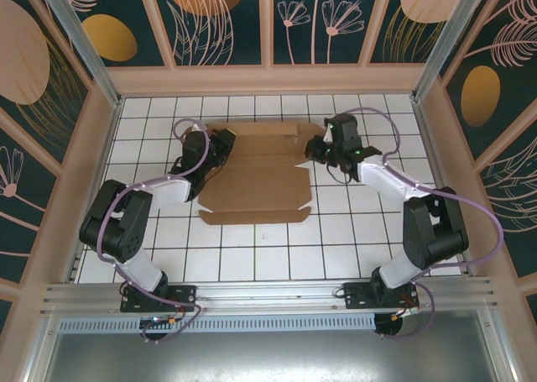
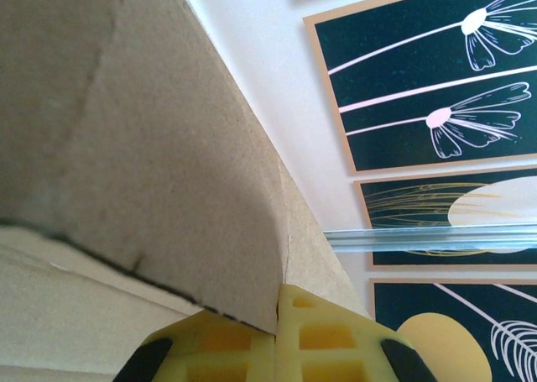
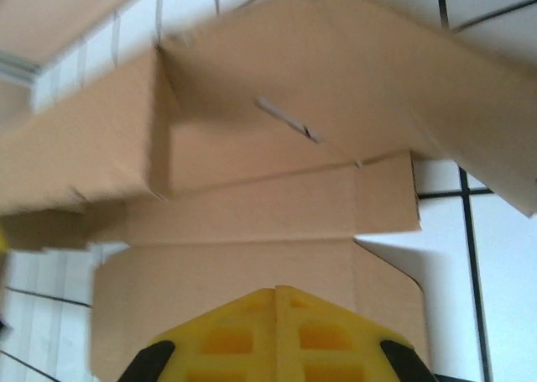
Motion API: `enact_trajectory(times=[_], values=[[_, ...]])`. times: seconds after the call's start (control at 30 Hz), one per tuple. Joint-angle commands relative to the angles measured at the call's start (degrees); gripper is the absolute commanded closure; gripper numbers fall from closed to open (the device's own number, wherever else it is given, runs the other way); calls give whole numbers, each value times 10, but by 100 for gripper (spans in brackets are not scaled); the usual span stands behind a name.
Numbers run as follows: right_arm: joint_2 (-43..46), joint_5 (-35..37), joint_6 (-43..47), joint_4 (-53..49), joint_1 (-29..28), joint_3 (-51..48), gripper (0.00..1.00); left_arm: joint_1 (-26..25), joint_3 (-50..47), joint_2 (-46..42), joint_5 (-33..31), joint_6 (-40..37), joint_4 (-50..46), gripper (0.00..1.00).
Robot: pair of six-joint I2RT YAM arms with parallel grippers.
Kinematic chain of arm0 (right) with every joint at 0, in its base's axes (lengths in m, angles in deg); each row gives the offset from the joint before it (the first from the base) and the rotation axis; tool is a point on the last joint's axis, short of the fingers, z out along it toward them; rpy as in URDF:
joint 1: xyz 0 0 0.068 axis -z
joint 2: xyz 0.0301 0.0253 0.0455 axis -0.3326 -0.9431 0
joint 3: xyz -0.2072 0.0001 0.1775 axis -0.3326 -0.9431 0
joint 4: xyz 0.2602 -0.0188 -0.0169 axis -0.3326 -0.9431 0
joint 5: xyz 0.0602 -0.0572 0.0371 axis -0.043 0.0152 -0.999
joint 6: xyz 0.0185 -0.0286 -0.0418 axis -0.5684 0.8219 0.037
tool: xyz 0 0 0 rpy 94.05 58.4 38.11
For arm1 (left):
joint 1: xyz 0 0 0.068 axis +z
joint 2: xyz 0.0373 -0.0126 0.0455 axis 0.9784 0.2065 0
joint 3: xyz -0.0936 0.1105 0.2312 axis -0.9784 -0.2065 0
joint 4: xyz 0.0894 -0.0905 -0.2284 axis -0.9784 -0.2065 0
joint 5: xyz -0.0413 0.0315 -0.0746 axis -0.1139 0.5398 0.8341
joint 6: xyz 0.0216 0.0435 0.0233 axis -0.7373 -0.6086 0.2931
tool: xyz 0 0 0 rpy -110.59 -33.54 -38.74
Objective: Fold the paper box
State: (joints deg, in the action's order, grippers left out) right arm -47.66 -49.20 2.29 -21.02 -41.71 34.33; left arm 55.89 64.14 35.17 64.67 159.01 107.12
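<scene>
The paper box (image 1: pixel 256 185) is a flat brown die-cut cardboard sheet lying on the white tiled floor, its far flaps partly raised. My left gripper (image 1: pixel 220 141) is at the sheet's far left corner. In the left wrist view its yellow fingers (image 2: pixel 323 336) are shut on the edge of a lifted cardboard flap (image 2: pixel 168 172). My right gripper (image 1: pixel 313 151) hovers over the sheet's far right side. In the right wrist view its jaws (image 3: pixel 277 294) are shut with nothing between them, above the creased cardboard (image 3: pixel 252 206) and its raised flaps.
White tiled floor (image 1: pixel 352 222) surrounds the sheet, with free room in front and to the right. Patterned walls (image 1: pixel 277 29) close the back and both sides. An aluminium rail (image 1: pixel 268 294) carrying both arm bases runs along the near edge.
</scene>
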Motion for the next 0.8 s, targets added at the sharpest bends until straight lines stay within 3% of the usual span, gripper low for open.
enact_trajectory(times=[0.0,0.07,0.43,0.77], values=[[-43,67,26,-17,-21,3,97,-2,9,15,-1,-8,-51,100],[-76,90,29,-26,-37,28,90,-2,10,16,0,-10,-51,100],[-164,139,18,56,-23,61,75,-2,9,15,6,-16,-53,100],[-175,97,36,77,12,51,61,-1,9,15,6,-20,-54,100]])
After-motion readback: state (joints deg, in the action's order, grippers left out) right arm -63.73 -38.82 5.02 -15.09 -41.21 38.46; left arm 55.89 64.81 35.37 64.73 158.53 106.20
